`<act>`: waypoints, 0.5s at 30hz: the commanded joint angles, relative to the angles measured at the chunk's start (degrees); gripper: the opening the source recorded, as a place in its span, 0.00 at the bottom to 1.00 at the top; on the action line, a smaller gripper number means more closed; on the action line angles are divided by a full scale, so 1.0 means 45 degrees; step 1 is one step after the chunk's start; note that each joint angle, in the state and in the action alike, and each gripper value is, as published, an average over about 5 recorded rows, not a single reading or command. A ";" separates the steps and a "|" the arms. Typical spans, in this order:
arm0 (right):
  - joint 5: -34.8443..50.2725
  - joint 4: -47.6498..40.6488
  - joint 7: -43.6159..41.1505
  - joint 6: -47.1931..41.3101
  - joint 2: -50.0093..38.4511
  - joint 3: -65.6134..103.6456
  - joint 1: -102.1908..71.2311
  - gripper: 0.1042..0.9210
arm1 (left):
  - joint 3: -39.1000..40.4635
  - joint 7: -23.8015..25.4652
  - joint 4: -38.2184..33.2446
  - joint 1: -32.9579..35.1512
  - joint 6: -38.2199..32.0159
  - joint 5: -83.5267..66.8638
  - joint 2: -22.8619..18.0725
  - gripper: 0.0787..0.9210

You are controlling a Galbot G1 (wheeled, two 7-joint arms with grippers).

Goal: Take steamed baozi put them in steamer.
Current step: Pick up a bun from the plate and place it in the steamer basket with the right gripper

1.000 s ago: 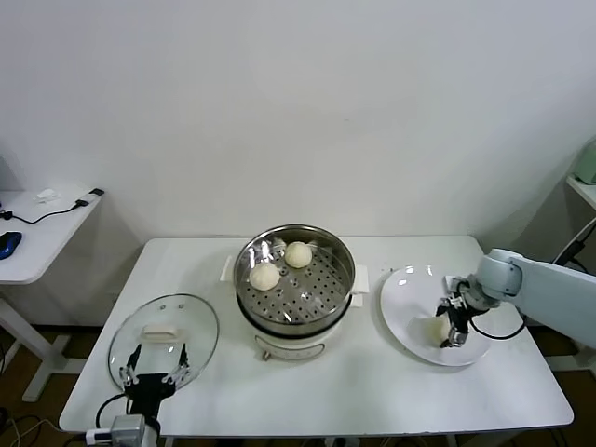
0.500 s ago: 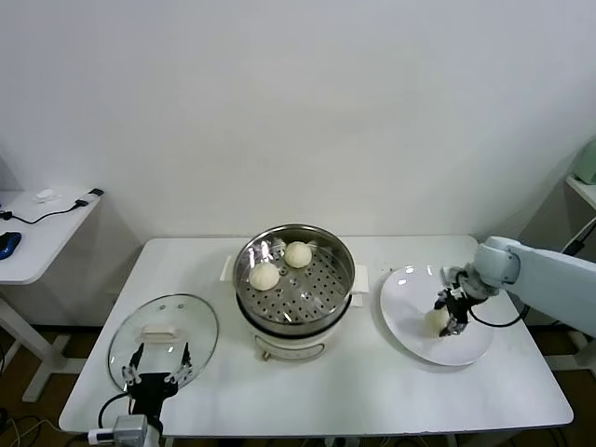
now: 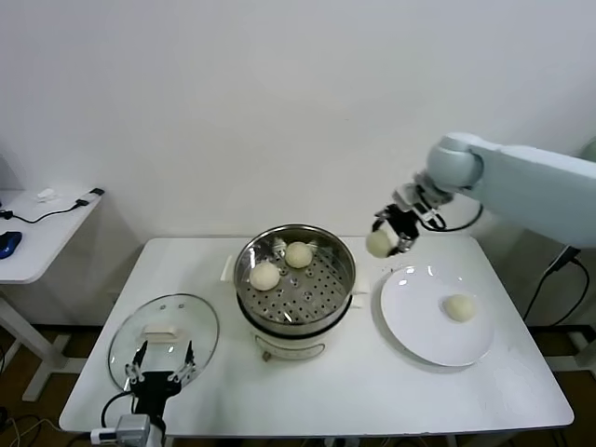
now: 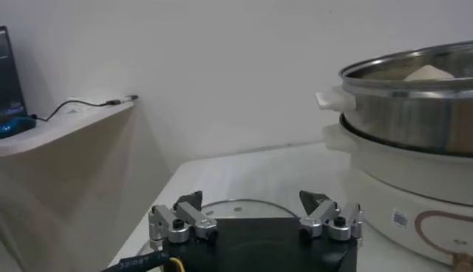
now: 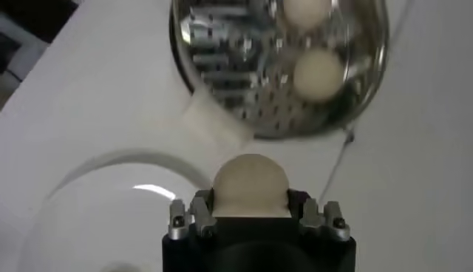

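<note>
My right gripper (image 3: 389,235) is shut on a pale round baozi (image 3: 378,244), held in the air between the steamer (image 3: 343,250) and the white plate (image 3: 410,321). In the right wrist view the same baozi (image 5: 250,186) fills the space between the fingers, with the steamer (image 5: 214,66) above it. Two baozi (image 3: 264,276) (image 3: 298,254) lie on the perforated steel bottom. One more baozi (image 3: 459,307) rests on the plate. My left gripper (image 3: 156,366) stays parked, open, at the table's front left over the glass lid (image 3: 130,337); in its wrist view its fingers (image 4: 321,211) stand wide apart.
The steamer's cream cooker base (image 3: 293,346) stands mid-table, and its steel wall (image 4: 414,103) looms beside the left gripper. A side desk (image 3: 42,233) with cables is at the far left. Bare tabletop (image 3: 372,391) lies along the front edge.
The right gripper closed on a baozi on the plate, lifted it and carried it up and left toward the steamer. One baozi stays on the plate. Left arm unmoved.
</note>
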 commanded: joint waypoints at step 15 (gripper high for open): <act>-0.3442 0.1051 0.1515 0.4493 0.4597 -0.0892 -0.1287 0.69 | -0.0119 -0.0017 0.0060 0.0080 -0.0024 0.0028 0.0019 0.88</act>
